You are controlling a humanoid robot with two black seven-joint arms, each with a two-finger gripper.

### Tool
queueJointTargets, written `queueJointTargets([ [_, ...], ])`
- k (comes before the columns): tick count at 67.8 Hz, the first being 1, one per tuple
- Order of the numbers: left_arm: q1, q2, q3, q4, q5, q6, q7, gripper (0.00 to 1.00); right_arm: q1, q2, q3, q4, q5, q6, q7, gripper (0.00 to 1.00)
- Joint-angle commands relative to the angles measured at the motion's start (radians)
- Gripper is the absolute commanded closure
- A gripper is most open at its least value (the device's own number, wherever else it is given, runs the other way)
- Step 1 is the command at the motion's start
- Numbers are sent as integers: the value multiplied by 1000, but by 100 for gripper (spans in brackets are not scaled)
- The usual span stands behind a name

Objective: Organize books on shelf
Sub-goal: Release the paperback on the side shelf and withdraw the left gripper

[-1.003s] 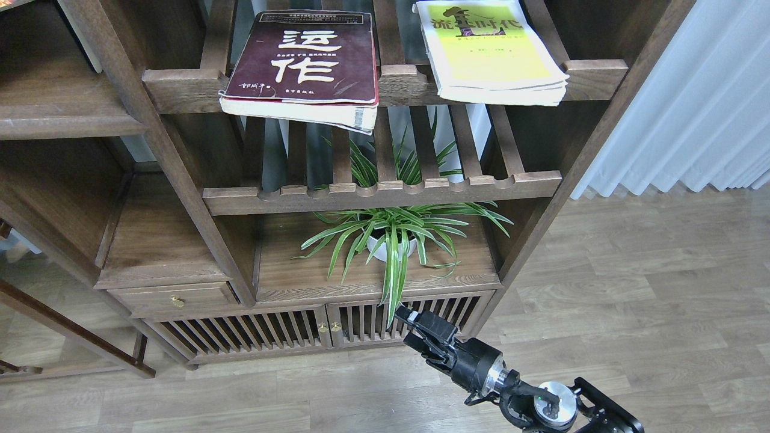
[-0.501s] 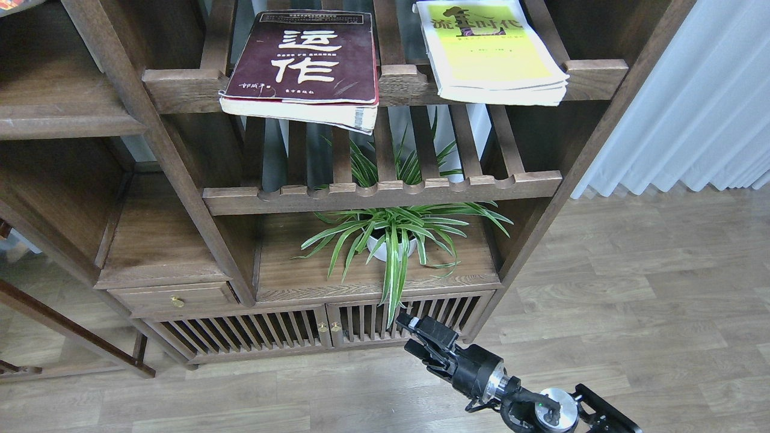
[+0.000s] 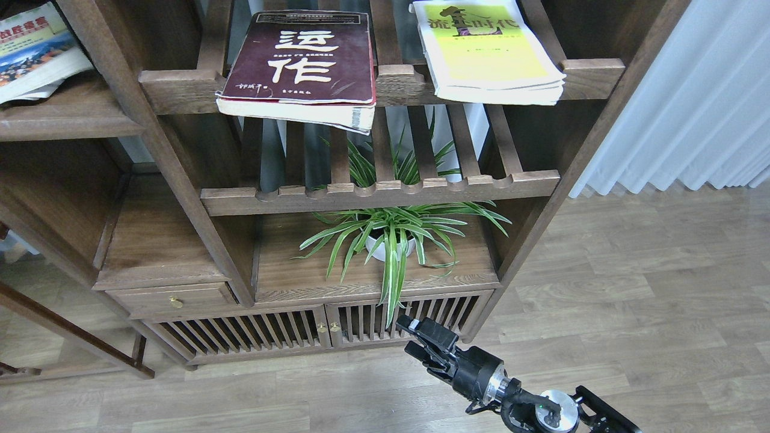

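Note:
The large maroon book (image 3: 301, 60) with white Chinese characters lies flat on the upper slatted rack, its front edge overhanging the rail. The yellow-green book (image 3: 487, 54) lies flat to its right on the same rack. The smaller colourful book (image 3: 30, 51) lies on the solid dark-brown shelf (image 3: 66, 117) at the upper left, partly cut off by the view's edge. My right gripper (image 3: 414, 338) is low in front of the cabinet doors, far below the books, open and empty. My left gripper is out of view.
A lower slatted rack (image 3: 379, 192) spans the middle. A potted spider plant (image 3: 391, 237) stands on the board under it, leaves hanging over the front. Slatted cabinet doors (image 3: 313, 331) and a drawer (image 3: 174, 297) are below. White curtains (image 3: 692, 96) hang at the right, over wood floor.
The colourful book has been laid on the shelf at the upper left. My right gripper has barely moved.

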Motion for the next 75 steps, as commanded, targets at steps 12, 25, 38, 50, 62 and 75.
queueJointTargets([
  [12,0,17,79,-149,43,-1,0,1,0,0,0,0,2,0,0,0],
  [25,0,41,83,-247,48,-1,0,1,0,0,8,2,3,0,0,0],
  [38,14,106,91,-294,56,-1,0,1,-2,0,16,5,3,0,0,0],
  [50,43,215,141,-351,54,-1,0,1,-2,0,16,3,3,0,0,0],
  [62,74,337,253,-446,52,-1,0,0,-2,0,14,5,3,0,0,0],
  [75,97,423,372,-555,52,-1,0,0,-6,0,16,5,3,0,0,0],
])
